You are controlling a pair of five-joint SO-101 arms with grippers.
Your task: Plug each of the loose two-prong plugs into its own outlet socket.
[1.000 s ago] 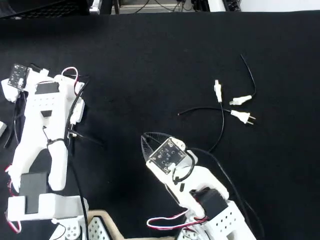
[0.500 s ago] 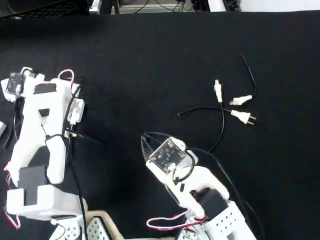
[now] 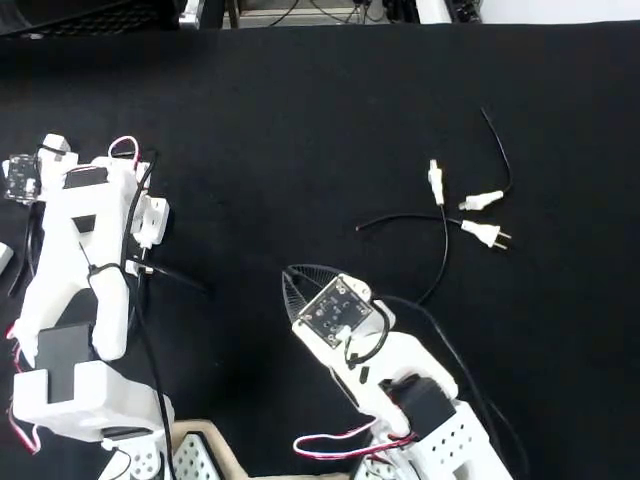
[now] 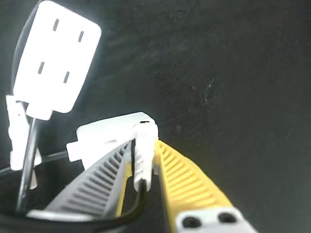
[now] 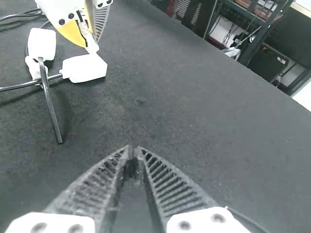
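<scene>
Clamping a white plug (image 4: 144, 162) between its grey and yellow fingers, the left gripper (image 4: 143, 145) holds it nose-first against the end of a white socket block (image 4: 104, 141) near the left edge of the tabletop (image 3: 300, 110). No prongs show between plug and block, so the plug looks pushed in or nearly so, though I cannot tell how deep it sits. Just beside that block lies a second socket block (image 4: 56, 58), face up, all four of its slots bare. The right gripper (image 5: 132, 154) sits near the front edge at mid-table, its fingers pressed together on nothing. Toward the right side of the tabletop three loose plugs (image 3: 484, 200) lie close together on their black cords (image 3: 445, 250), well apart from both socket blocks. By my reckoning the job is early: at best one plug is going in, and three have yet to be fetched across the tabletop and given sockets.
</scene>
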